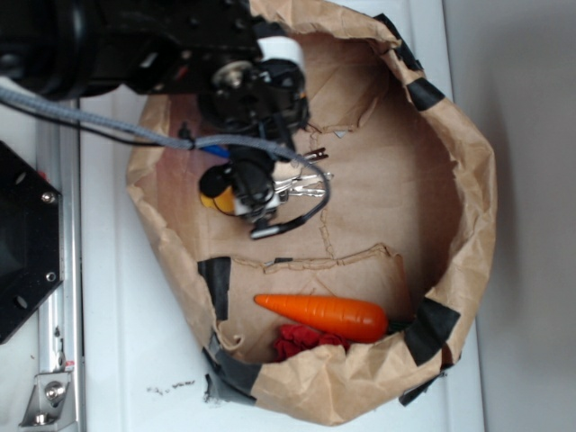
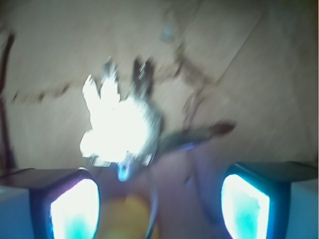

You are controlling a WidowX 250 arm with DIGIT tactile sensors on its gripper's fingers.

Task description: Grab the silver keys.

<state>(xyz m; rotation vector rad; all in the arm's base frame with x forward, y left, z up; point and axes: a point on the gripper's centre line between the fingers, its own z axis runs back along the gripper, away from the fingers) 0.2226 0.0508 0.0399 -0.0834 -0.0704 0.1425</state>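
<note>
Hovering spread wide over the silver keys [image 2: 122, 129], the hand [image 2: 159, 199] looks, I think, just above them.

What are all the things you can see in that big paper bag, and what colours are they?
silver keys: one bunch, shiny silver, middle of the bag floor, beside the gripper
yellow rubber duck: one, yellow, mostly hidden under the gripper
carrot: one, orange, near the bag's lower wall
red thing: one, red, tucked below the carrot; too hidden to name
paper bag: one, brown, black tape patches
gripper: one, black, fingers apart over the bag floor
</note>
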